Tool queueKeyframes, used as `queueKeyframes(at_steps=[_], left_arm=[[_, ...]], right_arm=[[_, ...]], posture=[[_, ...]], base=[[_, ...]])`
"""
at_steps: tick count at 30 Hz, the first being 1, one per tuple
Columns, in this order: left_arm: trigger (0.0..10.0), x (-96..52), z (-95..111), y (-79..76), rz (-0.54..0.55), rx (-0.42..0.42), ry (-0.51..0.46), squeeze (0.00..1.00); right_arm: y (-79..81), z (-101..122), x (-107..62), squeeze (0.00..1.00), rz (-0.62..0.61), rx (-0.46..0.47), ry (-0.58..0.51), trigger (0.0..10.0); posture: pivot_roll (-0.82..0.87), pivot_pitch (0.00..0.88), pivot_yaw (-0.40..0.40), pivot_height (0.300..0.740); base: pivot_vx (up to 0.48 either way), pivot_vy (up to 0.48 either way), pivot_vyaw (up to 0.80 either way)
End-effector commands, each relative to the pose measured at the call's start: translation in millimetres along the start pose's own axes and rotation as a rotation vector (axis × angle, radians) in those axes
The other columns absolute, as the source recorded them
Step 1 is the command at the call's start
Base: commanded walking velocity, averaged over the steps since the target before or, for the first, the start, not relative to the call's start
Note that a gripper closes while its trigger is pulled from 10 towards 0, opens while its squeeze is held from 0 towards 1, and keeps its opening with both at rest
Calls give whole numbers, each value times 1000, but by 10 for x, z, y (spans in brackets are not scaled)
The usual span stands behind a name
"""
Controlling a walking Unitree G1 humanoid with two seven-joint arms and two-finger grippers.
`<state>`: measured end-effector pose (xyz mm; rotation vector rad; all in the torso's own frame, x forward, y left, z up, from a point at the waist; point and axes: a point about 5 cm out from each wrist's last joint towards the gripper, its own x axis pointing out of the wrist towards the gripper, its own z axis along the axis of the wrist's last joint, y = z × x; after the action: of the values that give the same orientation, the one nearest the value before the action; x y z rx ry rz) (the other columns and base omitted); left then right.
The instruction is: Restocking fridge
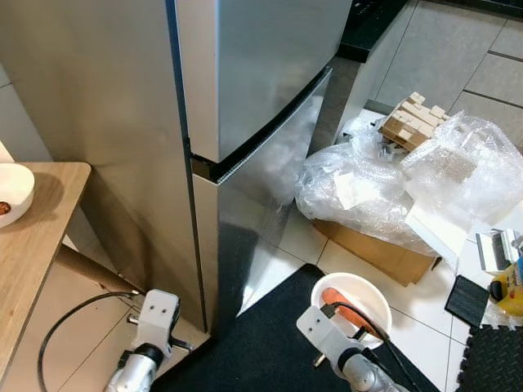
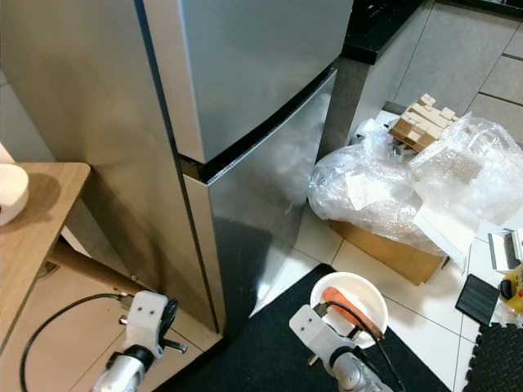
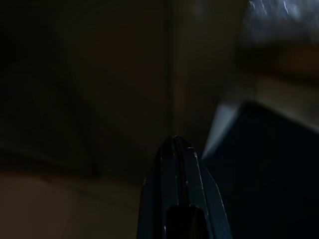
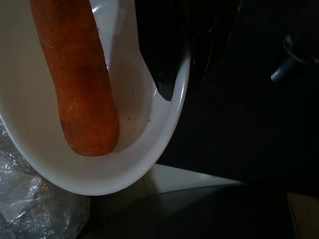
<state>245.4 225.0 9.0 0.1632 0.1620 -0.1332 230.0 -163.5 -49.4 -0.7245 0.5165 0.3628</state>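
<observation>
A tall stainless-steel fridge (image 1: 245,90) stands in front of me with both doors closed. Low at the right, my right gripper (image 4: 182,74) is shut on the rim of a white bowl (image 1: 368,296), one black finger inside the rim and one outside. An orange carrot (image 4: 79,79) lies in the bowl. The bowl hangs above the black floor mat (image 1: 261,343), right of the lower fridge door. My left arm (image 1: 154,322) hangs low by the fridge's left corner. In the dark left wrist view, my left gripper (image 3: 178,144) has its fingers pressed together, holding nothing.
A wooden table (image 1: 37,245) with another white bowl (image 1: 12,192) stands at the left. Right of the fridge sits a cardboard box (image 1: 384,255) under bubble wrap (image 1: 384,184), topped by wooden blocks (image 1: 413,121). A black cable (image 1: 69,322) loops over the floor.
</observation>
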Motion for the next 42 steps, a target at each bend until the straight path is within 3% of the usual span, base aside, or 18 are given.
queueKeyframes(at_steps=[1,3,6,10,15,21,22,23,24,25,28,30,33,42], left_arm=[[0,121,226,46,-70,-44,-87,0],[0,144,251,-29,-127,-55,-95,0],[0,229,321,-192,-236,11,-99,0],[0,294,403,-196,-250,15,-120,0],[0,310,453,-215,-361,10,-106,0],[0,340,504,-117,-346,57,-97,0],[627,352,516,-102,-343,76,-93,0],[4039,373,527,-79,-324,103,-86,0],[4039,373,527,-79,-324,103,-86,0],[10000,398,542,-50,-296,119,-81,0],[10000,424,569,-14,-258,121,-87,0],[10000,473,644,70,-170,86,-116,0],[10000,494,683,83,-152,51,-132,0],[10000,608,742,-102,-176,-70,-151,0]], right_arm=[[-7,-47,-19,0,1,-4,13,10000],[-5,-45,-18,0,2,-4,13,10000],[-10,-37,-14,0,-3,-2,11,10000],[-19,-39,-14,0,-5,-2,11,10000],[-35,-54,-19,0,-5,-7,13,10000],[-33,-60,-22,0,-2,-12,13,10000],[-32,-59,-23,0,0,-13,12,10000],[-30,-58,-23,0,1,-15,10,10000],[-30,-58,-23,0,1,-15,10,10000],[-30,-55,-22,0,2,-17,8,10000],[-32,-51,-20,0,3,-18,6,10000],[-35,-45,-18,0,5,-20,3,10000],[-37,-41,-16,0,7,-23,1,10000],[-67,-9,3,0,9,-30,-8,10000]], posture=[[-65,95,-75,740],[-65,95,-75,740],[-73,89,-71,740],[-75,85,-72,740],[-76,82,-76,740],[-75,82,-80,740],[-75,84,-82,740],[-75,84,-82,740],[-75,84,-82,740],[-74,85,-83,740],[-75,88,-84,740],[-73,90,-93,740],[-72,91,-94,740],[-73,107,-98,740]], base=[[0,0,0],[0,0,0],[0,0,0],[0,0,0],[0,0,0],[0,0,0],[0,0,0],[0,0,0],[0,0,0],[0,0,0],[0,0,0],[0,0,0],[0,0,0],[0,0,0]])
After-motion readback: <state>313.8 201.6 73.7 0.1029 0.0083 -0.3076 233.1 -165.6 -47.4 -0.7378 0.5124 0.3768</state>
